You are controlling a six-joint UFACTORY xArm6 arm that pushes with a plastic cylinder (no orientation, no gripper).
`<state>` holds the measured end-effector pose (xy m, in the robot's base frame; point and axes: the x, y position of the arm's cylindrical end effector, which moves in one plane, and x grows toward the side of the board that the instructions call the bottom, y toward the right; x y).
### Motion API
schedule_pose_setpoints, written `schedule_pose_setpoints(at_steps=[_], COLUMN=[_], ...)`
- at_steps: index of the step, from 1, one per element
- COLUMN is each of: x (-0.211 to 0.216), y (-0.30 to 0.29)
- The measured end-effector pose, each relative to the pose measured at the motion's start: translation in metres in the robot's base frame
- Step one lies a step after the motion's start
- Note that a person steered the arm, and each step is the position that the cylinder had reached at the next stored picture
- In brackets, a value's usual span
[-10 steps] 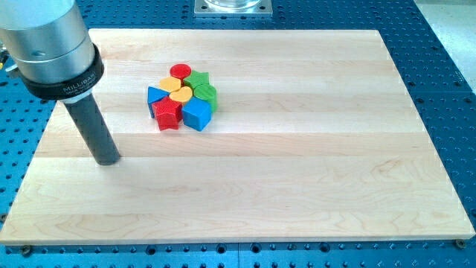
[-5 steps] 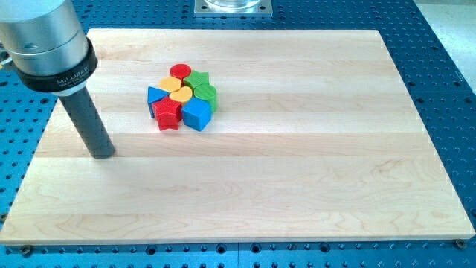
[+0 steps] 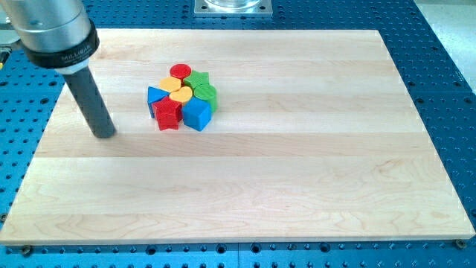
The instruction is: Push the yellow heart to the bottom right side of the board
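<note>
The yellow heart lies in the middle of a tight cluster of blocks left of the board's centre. Around it sit a red cylinder, a green star, a green block, a blue cube, a red star, a blue triangle and a yellow block. My tip rests on the board to the left of the cluster, a little lower than it, well apart from the blue triangle and red star.
The wooden board lies on a blue perforated table. A metal mount sits at the view's top edge.
My tip has moved up the view, from lower left of the cluster to nearly level with its bottom. The blocks have not moved.
</note>
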<state>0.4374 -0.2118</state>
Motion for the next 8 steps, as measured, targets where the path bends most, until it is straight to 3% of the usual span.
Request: schedule_pose_setpoints(at_steps=[1, 3, 6, 8], x=[-0.048, -0.043, 0.024, 0.118], y=[0.014, 0.143, 0.25, 0.386])
